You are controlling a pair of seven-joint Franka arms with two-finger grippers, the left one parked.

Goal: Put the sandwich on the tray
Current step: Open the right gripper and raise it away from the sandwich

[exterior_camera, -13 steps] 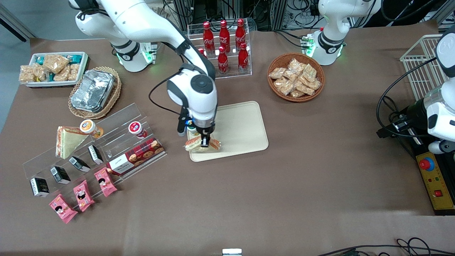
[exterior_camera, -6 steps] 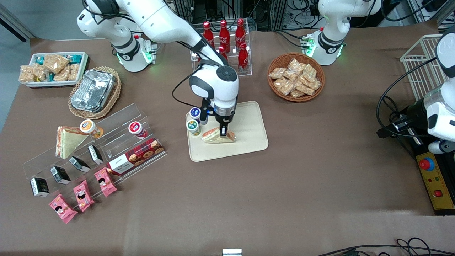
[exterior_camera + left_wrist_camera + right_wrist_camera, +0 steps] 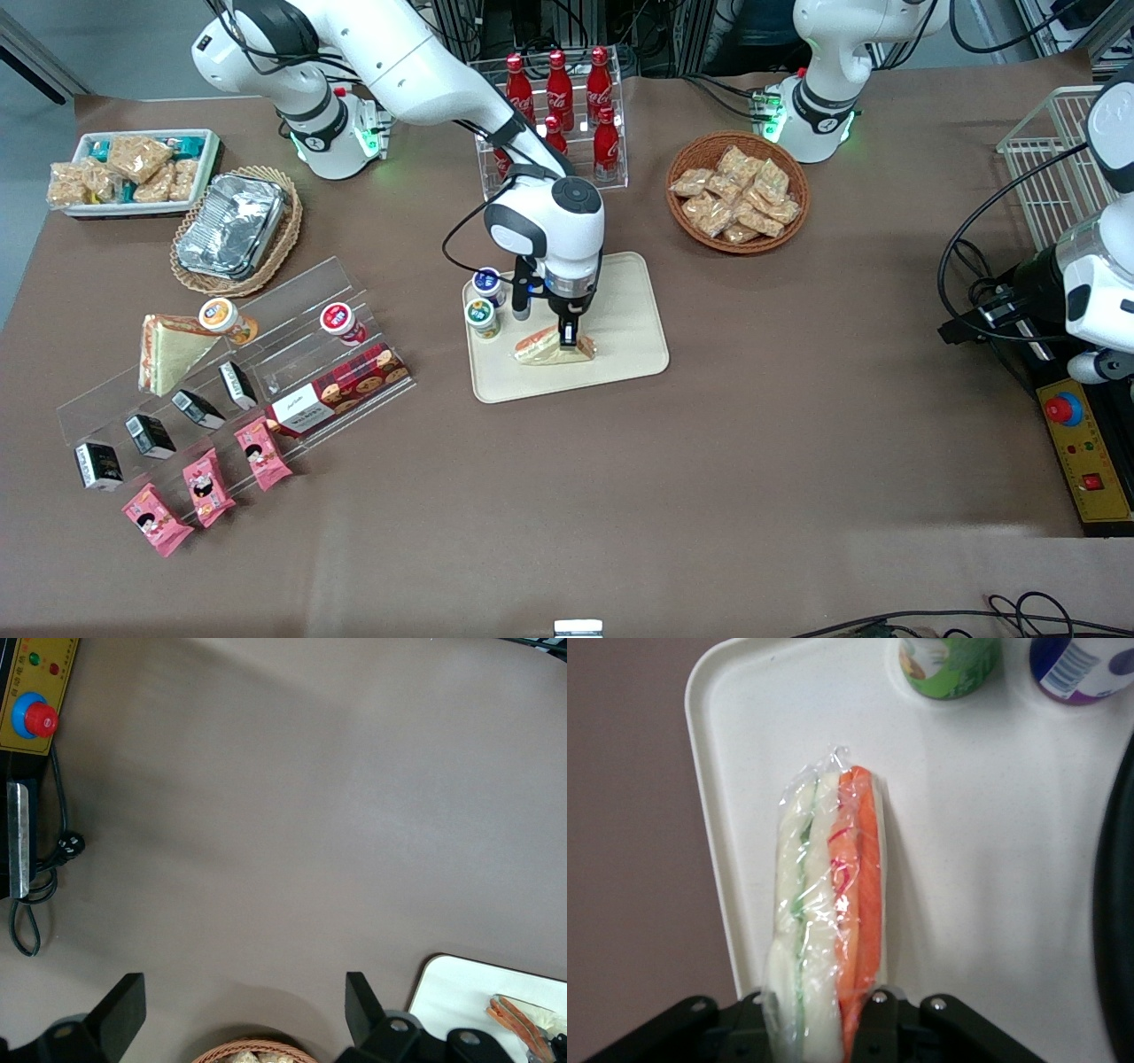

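The sandwich (image 3: 551,347), a clear-wrapped wedge with an orange band, rests on the cream-beige tray (image 3: 620,301) in its part nearer the front camera. My right gripper (image 3: 570,341) stands straight over it, fingers shut on its wrapped end. In the right wrist view the sandwich (image 3: 828,912) runs along the tray (image 3: 983,842) close to its rim, and the gripper (image 3: 819,1028) pinches it between both fingers. A corner of the tray (image 3: 461,992) with the sandwich (image 3: 518,1023) also shows in the left wrist view.
Two small cups, green (image 3: 482,317) and blue (image 3: 486,282), stand on the tray's edge toward the working arm's end. A second sandwich (image 3: 168,350) lies on the acrylic shelf (image 3: 266,354) with snacks. A cola bottle rack (image 3: 558,115) and a snack basket (image 3: 737,190) lie farther from the camera.
My gripper carried the sandwich from the tray's near corner farther onto the tray, toward the parked arm's end, then lowered it onto the tray surface.
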